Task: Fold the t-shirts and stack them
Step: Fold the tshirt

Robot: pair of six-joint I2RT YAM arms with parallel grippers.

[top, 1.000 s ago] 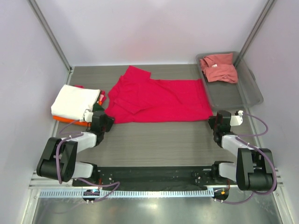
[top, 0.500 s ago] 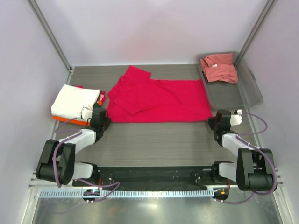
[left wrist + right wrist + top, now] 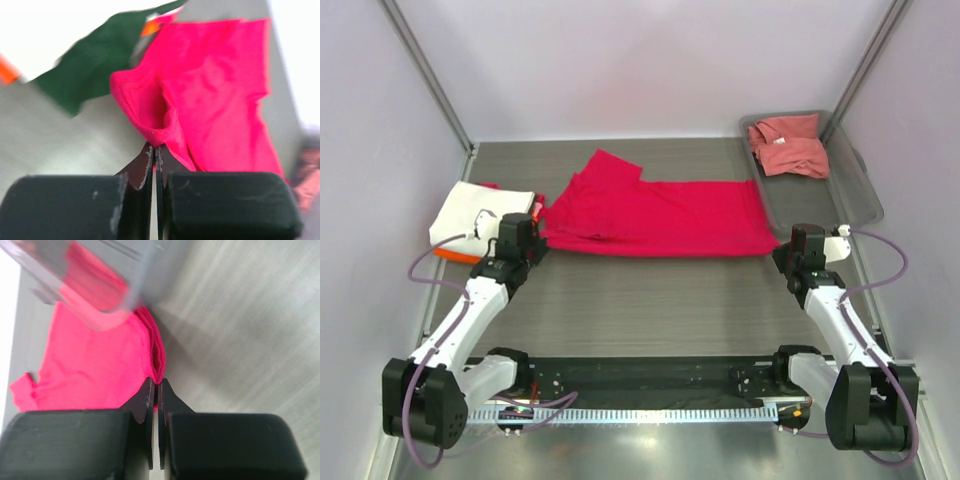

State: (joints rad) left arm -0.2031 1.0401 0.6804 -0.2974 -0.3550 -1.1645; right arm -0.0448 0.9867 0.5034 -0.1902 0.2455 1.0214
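The crimson t-shirt point(image 3: 655, 212) lies spread across the middle of the table, its near edge lifted between both grippers. My left gripper point(image 3: 532, 240) is shut on the shirt's left near corner point(image 3: 156, 137). My right gripper point(image 3: 782, 250) is shut on the right near corner point(image 3: 159, 371). A stack of folded shirts sits at the left: cream-white point(image 3: 470, 207) on top, orange point(image 3: 448, 254) beneath, dark green point(image 3: 87, 75) showing in the left wrist view. The salmon-pink t-shirt point(image 3: 788, 146) lies crumpled in the tray.
The grey plastic tray point(image 3: 840, 200) stands at the back right, its rim point(image 3: 100, 315) close above the right gripper. The metal frame posts rise at both back corners. The walls close in on the left and right.
Both grippers have risen, lifting the crimson shirt's near edge. The shirt now looks narrower front to back.
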